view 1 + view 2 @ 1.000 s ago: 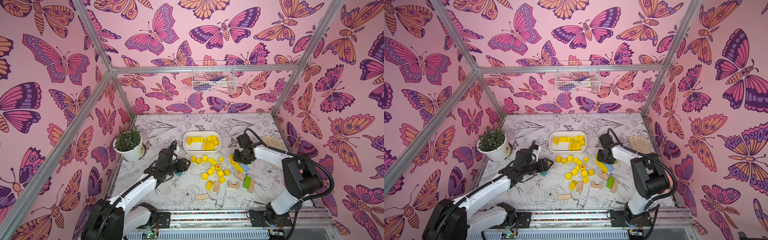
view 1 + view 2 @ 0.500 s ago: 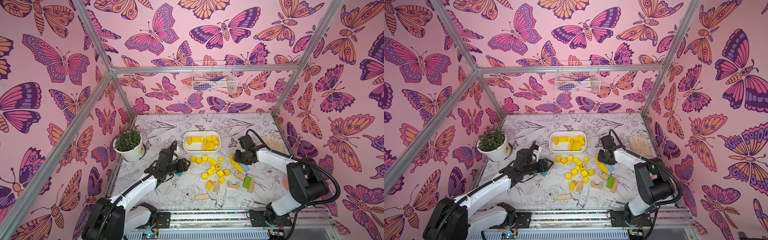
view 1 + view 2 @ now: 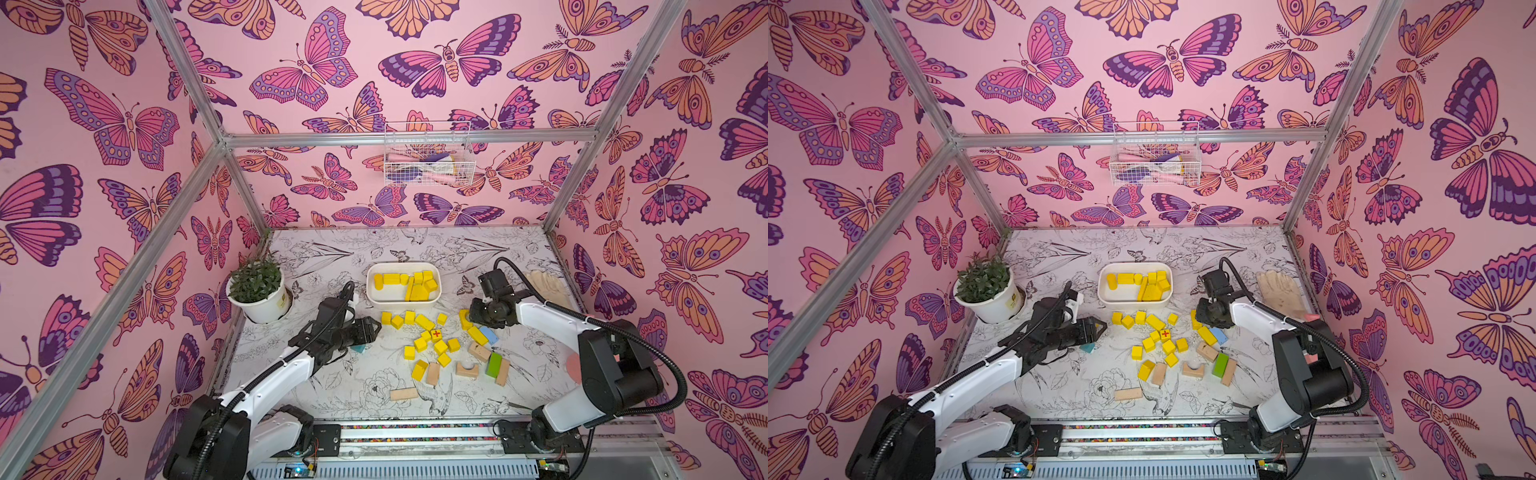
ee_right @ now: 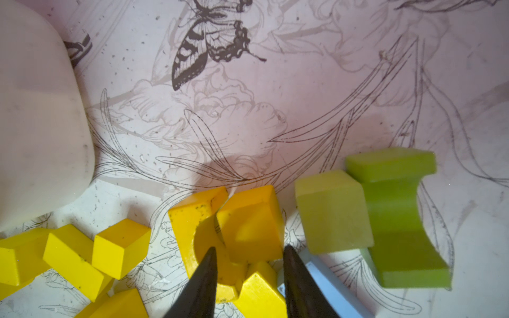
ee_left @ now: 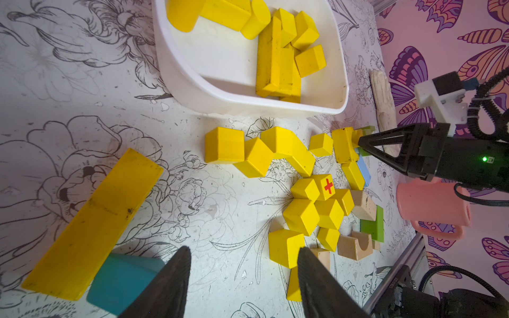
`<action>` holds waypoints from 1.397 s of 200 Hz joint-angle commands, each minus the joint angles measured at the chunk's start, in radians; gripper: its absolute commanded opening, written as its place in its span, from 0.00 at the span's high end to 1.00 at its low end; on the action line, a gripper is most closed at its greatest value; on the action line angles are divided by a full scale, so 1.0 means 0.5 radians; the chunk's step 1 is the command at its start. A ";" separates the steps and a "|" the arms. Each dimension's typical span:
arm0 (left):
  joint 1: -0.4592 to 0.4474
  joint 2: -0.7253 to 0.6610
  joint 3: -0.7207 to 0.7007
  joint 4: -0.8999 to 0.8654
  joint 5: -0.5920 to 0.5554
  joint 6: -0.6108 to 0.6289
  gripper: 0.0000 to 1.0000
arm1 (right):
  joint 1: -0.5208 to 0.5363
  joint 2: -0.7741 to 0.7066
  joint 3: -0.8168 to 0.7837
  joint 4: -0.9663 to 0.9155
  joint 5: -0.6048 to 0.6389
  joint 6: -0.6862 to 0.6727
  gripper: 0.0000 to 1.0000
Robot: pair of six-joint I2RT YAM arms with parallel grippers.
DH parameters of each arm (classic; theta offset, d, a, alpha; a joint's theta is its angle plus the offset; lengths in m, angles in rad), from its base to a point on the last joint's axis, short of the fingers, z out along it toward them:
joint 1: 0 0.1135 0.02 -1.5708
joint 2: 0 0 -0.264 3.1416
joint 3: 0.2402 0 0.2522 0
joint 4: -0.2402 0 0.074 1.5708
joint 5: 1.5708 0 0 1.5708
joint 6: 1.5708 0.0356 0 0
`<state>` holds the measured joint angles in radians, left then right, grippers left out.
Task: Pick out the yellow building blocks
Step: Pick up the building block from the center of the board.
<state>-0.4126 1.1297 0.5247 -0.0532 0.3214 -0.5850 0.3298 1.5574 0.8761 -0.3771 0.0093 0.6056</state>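
My right claw (image 4: 249, 249) had barely shifted, still half open astride one of the yellow building blocks (image 4: 250, 217) lying loose on the surface (image 3: 332, 386) near the tray (image 3: 402, 300), so that grasp was yet to close, while my left claw (image 5: 244, 249) hung open and empty.

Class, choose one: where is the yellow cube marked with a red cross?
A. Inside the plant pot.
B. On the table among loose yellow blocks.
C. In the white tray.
B: the red-cross cube lies on the table, outside the white tray.
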 commanded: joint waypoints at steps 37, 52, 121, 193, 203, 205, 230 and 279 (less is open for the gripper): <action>0.012 0.017 0.018 -0.008 0.004 0.010 0.38 | -0.009 0.016 0.032 -0.049 0.040 0.025 0.62; 0.012 0.017 0.018 -0.007 0.005 0.010 0.38 | -0.009 0.109 0.068 -0.082 0.040 0.025 0.62; 0.012 0.010 0.015 -0.009 0.004 0.010 0.38 | -0.009 0.156 0.104 -0.114 0.038 0.025 0.61; 0.012 0.011 0.015 -0.007 0.004 0.010 0.38 | 0.027 0.079 0.074 -0.098 0.112 0.023 0.55; 0.012 0.008 0.015 -0.007 0.005 0.010 0.38 | 0.037 0.071 0.073 -0.099 0.128 0.023 0.54; 0.012 0.008 0.015 -0.008 0.002 0.009 0.38 | 0.039 0.069 0.073 -0.099 0.131 0.022 0.54; 0.012 0.008 0.015 -0.007 0.003 0.009 0.38 | 0.067 0.044 0.051 -0.083 0.171 0.016 0.54; 0.012 0.005 0.014 -0.008 0.005 0.010 0.38 | 0.075 0.081 0.102 -0.134 0.174 0.019 0.54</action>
<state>-0.4126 1.1297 0.5247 -0.0532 0.3214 -0.5850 0.3618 1.5677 0.9005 -0.4072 0.0742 0.6056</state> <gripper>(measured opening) 0.623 0.463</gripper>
